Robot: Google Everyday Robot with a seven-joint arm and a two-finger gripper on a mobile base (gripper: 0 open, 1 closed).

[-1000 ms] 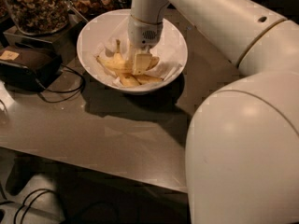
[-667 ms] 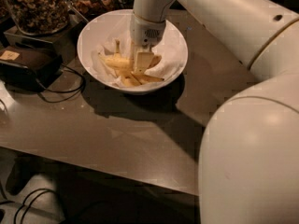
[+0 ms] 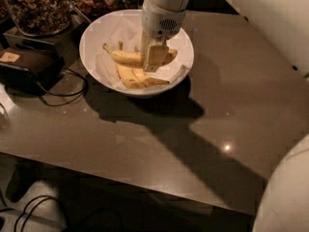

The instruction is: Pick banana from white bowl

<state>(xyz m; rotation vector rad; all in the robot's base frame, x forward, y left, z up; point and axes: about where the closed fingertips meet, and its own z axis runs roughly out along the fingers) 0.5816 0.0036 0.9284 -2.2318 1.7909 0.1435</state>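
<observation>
The white bowl point(image 3: 90, 32), lined with crumpled white paper, stands at the back of the brown table. Over it hangs the banana point(image 3: 126, 57), long and yellow, stem to the left, above two shorter bananas point(image 3: 139, 79). My gripper point(image 3: 150, 57) reaches down from above over the middle of the bowl. Its fingers stand on either side of the banana, one in front and one behind, closed on it right of its middle. The banana's right end shows past the front finger.
Two glass jars of nuts point(image 3: 36, 6) point(image 3: 96, 1) stand behind the bowl at the left. A black device point(image 3: 24, 66) with a looped cable point(image 3: 72, 88) lies left of the bowl. The table's front edge point(image 3: 145, 190) is near. My white body point(image 3: 285, 197) shows in the lower right corner.
The gripper has shifted slightly right and up over the bowl, and the long banana now shows more fully between its fingers. The bowl has not moved.
</observation>
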